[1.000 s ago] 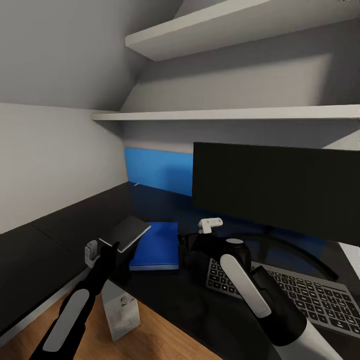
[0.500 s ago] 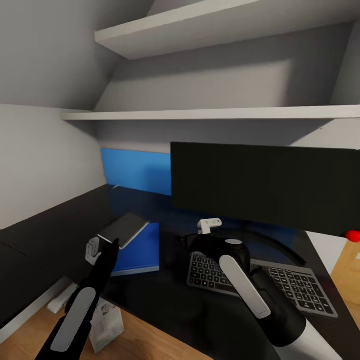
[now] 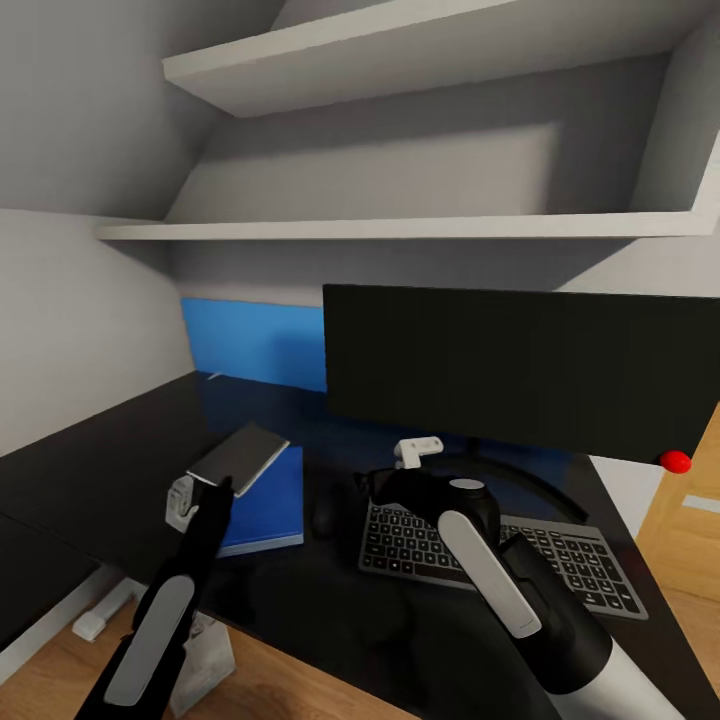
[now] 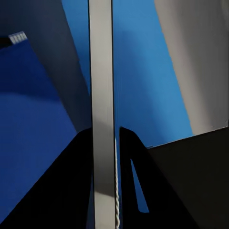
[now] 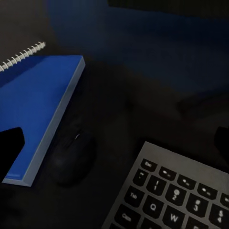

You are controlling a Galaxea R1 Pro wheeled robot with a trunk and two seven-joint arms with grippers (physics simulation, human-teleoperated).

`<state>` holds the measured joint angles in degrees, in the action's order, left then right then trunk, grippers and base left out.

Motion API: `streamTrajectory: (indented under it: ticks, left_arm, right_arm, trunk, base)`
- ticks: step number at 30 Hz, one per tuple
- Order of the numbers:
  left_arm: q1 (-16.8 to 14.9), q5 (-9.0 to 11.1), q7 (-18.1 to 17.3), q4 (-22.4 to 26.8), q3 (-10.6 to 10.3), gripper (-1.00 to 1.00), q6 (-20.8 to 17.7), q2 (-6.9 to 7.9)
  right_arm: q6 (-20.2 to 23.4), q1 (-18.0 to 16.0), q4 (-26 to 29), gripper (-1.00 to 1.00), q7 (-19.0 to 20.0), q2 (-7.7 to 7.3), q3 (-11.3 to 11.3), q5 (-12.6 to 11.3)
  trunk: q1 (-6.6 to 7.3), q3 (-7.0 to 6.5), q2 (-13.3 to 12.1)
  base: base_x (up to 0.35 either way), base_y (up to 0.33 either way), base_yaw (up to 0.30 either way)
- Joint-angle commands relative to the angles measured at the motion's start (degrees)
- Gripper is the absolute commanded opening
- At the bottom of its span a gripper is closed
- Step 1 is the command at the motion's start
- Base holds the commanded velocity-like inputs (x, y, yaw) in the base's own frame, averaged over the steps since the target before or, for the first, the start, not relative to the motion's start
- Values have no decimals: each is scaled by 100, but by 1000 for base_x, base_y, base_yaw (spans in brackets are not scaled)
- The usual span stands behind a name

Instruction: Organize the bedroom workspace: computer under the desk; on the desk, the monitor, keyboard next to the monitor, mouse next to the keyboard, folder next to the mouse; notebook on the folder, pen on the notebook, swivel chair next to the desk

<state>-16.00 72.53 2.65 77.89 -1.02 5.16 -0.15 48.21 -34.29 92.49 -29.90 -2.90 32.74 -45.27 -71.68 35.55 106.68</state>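
My left gripper [image 3: 214, 490] is shut on the notebook [image 3: 238, 458], holding it tilted just above the far-left part of the blue folder [image 3: 268, 500]. Along the left wrist the notebook [image 4: 101, 95] is seen edge-on between the black fingers [image 4: 71, 191]. The folder lies on the black desk [image 3: 110, 470], with the mouse [image 3: 325, 515] and keyboard [image 3: 500, 550] to its right and the monitor [image 3: 520, 370] behind. My right gripper [image 3: 368, 484] hovers open over the mouse [image 5: 71, 160], between folder [image 5: 40, 109] and keyboard [image 5: 176, 195]. The computer [image 3: 200, 665] stands under the desk. A white sliver [image 3: 213, 376], perhaps the pen, lies far back. The swivel chair is out of view.
The desk's blue back panel [image 3: 255, 345] rises behind the folder. Two white wall shelves [image 3: 400, 228] hang above the monitor. A wooden door [image 3: 690, 520] shows at the right, and a white desk foot [image 3: 100, 618] rests on the wood floor.
The view has swung right, sliding everything left in the picture. Relative to the desk, my left gripper has carried the notebook rightward, further over the folder. The right gripper has moved rightward too.
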Motion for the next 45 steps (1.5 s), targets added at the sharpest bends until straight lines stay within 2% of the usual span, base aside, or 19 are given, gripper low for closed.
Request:
streamTrajectory:
  ticks: [1, 4, 8, 11, 12, 15, 17, 24, 25, 29, 35, 45]
  left_arm:
    - [-2, 36, 67, 7, -10, -100, 77, -32]
    - [-1, 31, 308, 20, -9, -100, 198, -136]
    - [-2, 19, 539, 68, -11, -100, 278, -190]
    - [-27, -135, 711, 63, -9, -100, 333, -303]
    - [-41, -281, 809, 57, -7, -100, 347, -411]
    - [-73, -525, 1010, 56, 0, -100, 370, -573]
    - [-81, -593, 1079, 75, 2, -100, 412, -608]
    - [-87, -946, 1184, 155, 40, -100, 630, -627]
    - [-82, -1035, 1191, 187, 103, -100, 676, -621]
    - [-38, -1147, 1202, 325, 302, -100, 794, -607]
    - [10, -1192, 1210, 442, 401, -100, 840, -597]
    - [22, -1193, 1180, 445, 416, -100, 721, -520]
  right_arm:
    - [4, -7, 6, 100, -59, -3, 11, -53]
    - [4, -7, 6, 100, -61, -1, 56, -53]
    - [4, -7, 6, 100, -65, 0, 124, -53]
    - [4, -7, 6, 100, -66, 20, 161, -53]
    - [4, -7, 6, 100, -67, 26, 171, -53]
    - [4, -7, 6, 100, -68, 30, 182, -53]
    - [4, -7, 6, 100, -68, 27, 186, -52]
    - [4, -7, 6, 100, -68, -1, 195, -52]
    - [4, -7, 6, 100, -68, -4, 193, -52]
    - [4, -7, 6, 100, -68, -4, 201, -52]
    - [4, -7, 6, 100, -68, 6, 219, -52]
    - [4, -7, 6, 100, -68, 1, 224, -53]
  trunk:
    - [1, 6, 3]
    - [1, 6, 3]
    - [1, 6, 3]
    - [1, 6, 3]
    - [1, 6, 3]
    - [1, 6, 3]
    - [1, 6, 3]
    - [1, 6, 3]
    - [1, 6, 3]
    - [1, 6, 3]
    - [1, 6, 3]
    - [1, 6, 3]
  base:
    - [0, 0, -10]
    - [0, 0, -6]
    - [0, 0, -2]
    - [0, 0, 0]
    - [0, 0, 0]
    - [0, 0, -14]
    - [0, 0, -106]
    - [0, 0, -191]
    - [0, 0, -87]
    - [0, 0, -50]
    - [0, 0, -13]
    - [0, 0, -2]
